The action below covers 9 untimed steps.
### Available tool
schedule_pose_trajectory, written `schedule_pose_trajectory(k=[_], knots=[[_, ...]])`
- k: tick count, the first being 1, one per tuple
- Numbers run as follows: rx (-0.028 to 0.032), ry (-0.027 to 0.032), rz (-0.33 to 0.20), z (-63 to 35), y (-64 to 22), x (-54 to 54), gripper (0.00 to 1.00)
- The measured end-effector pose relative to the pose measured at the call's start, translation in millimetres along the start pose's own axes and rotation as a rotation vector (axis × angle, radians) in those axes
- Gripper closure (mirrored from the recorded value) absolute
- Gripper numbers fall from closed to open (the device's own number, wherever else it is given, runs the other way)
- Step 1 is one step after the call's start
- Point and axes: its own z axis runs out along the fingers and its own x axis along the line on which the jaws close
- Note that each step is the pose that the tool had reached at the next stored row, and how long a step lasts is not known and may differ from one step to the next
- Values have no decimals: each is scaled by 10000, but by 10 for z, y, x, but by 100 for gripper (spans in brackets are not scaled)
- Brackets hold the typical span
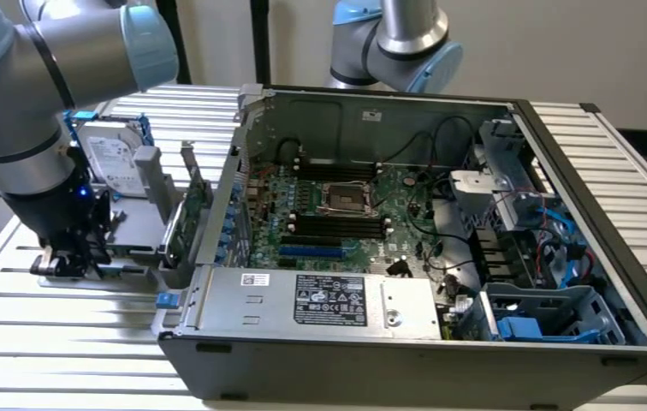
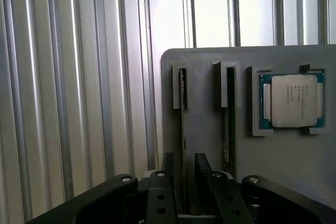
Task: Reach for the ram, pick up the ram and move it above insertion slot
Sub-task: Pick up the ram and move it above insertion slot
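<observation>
Gripper [image 2: 185,158], jaws open, low at the exterior view's left, sits either side of the ram [image 2: 182,90] standing edge-on in gray holder [image 2: 205,129], long axis left to right in that view.

Open computer case [image 1: 415,368] on slatted table [image 1: 61,342]; hard drive [image 1: 112,158] beside; processor [image 2: 294,100] in grey holder [image 2: 283,166].

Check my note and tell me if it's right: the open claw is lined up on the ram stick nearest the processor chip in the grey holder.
One thing is wrong. The wrist view shows the open claw lined up on the ram farther from the processor chip. A second stick stands between them in the grey holder. The rest holds.
</observation>
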Motion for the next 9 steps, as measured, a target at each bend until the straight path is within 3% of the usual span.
schedule_pose_trajectory(k=[9], knots=[[-1, -19, -319, 16, -15, -1, 69]])
